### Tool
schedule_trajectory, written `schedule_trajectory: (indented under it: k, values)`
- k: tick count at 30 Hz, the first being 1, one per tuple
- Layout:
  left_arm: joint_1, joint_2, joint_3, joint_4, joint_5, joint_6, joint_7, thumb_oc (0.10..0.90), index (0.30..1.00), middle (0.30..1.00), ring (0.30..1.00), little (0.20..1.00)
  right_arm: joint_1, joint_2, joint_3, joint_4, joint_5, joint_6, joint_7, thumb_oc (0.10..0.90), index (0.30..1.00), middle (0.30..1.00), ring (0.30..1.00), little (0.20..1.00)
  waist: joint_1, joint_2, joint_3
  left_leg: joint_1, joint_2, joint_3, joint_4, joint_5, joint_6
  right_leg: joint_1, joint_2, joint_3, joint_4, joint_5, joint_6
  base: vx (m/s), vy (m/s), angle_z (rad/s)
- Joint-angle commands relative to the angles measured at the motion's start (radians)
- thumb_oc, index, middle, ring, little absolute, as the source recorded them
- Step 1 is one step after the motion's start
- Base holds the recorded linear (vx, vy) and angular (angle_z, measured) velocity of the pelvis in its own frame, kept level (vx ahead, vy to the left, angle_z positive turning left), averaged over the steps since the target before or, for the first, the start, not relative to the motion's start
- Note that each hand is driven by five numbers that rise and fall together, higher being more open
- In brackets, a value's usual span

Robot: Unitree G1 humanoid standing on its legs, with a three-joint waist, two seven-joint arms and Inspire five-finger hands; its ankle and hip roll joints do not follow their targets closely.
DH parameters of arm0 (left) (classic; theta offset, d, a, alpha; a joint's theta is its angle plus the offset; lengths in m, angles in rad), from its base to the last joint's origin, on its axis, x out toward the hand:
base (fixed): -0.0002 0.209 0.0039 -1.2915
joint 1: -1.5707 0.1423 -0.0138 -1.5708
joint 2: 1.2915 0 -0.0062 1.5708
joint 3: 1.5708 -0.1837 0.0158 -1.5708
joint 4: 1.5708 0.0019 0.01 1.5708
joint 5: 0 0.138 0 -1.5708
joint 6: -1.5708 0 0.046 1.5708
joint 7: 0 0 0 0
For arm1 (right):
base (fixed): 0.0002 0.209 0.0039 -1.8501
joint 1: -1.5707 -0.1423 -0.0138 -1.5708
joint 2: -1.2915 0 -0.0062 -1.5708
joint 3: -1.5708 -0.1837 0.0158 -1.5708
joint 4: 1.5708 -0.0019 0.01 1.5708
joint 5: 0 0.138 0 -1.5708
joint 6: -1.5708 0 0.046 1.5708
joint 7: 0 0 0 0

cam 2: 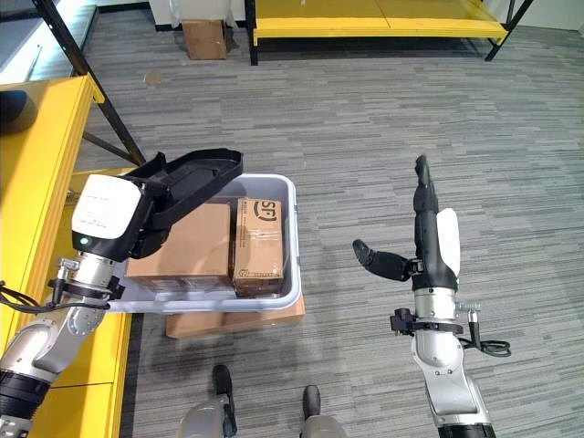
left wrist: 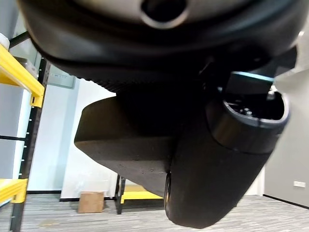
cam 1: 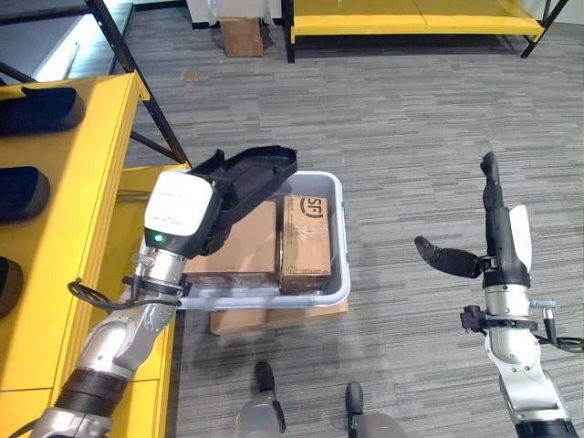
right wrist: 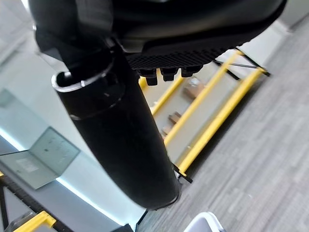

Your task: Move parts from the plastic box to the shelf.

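A long black moulded part (cam 1: 251, 173) hangs tilted over the left end of the pale plastic box (cam 1: 339, 239), with my left hand (cam 1: 182, 214) shut on its near end. The left wrist view has the same part (left wrist: 125, 145) beside my thumb (left wrist: 217, 159). Inside the plastic box lie two brown cartons (cam 1: 306, 235). The yellow shelf (cam 1: 87, 182) stands to the left and carries several more black parts (cam 1: 36, 109). My right hand (cam 1: 497, 237) is held up over bare floor to the right of the box, open, fingers straight and thumb spread.
The plastic box rests on a flat piece of cardboard (cam 1: 274, 319) on grey carpet. Black diagonal struts (cam 1: 146, 100) of the shelf frame run down behind the box. A second yellow rack (cam 1: 411, 18) and a carton (cam 1: 242, 36) stand far back.
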Motion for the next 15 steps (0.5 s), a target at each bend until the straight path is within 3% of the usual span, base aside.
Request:
schedule_trajectory:
  k: [1,7,11,15]
  values:
    - [-0.006,-0.022,0.112,-0.076,-0.053,-0.026,0.113,0.4,0.3,0.3,0.3,0.3,0.004,-0.022,0.002,-0.049,0.14,-0.102,0.008,0.9,1.0,1.0,1.0,1.0,-0.002,0.004,-0.186,-0.103,0.127,-0.097,0.018,0.085,-0.123,0.154,-0.034,-0.054,0.0,-0.142,0.022,-0.01,-0.017,-0.04]
    - [0.103,-0.076,0.179,-0.157,-0.087,-0.034,0.126,0.4,0.3,0.3,0.3,0.3,0.028,0.007,0.057,-0.077,0.19,-0.12,0.05,0.9,1.0,1.0,1.0,1.0,-0.002,0.036,-0.145,-0.084,0.139,-0.094,0.004,0.104,-0.117,0.113,-0.019,-0.035,0.099,-0.189,-0.004,-0.05,-0.046,-0.1]
    - [0.143,-0.083,0.211,-0.22,-0.097,-0.038,0.134,0.4,0.3,0.3,0.3,0.3,0.004,-0.019,0.086,-0.088,0.188,-0.133,0.054,0.9,1.0,1.0,1.0,1.0,0.002,0.062,-0.089,-0.085,0.165,-0.118,0.0,0.141,-0.116,0.005,0.034,-0.031,0.271,-0.255,-0.048,-0.14,-0.129,0.01]
    - [0.154,-0.089,0.234,-0.261,-0.102,-0.04,0.145,0.4,0.3,0.3,0.3,0.3,-0.042,-0.034,0.116,-0.09,0.213,-0.146,0.061,0.9,1.0,1.0,1.0,1.0,0.014,0.069,-0.045,-0.089,0.172,-0.151,-0.016,0.164,-0.109,-0.079,0.064,-0.017,0.346,-0.262,-0.067,-0.18,-0.158,-0.01]
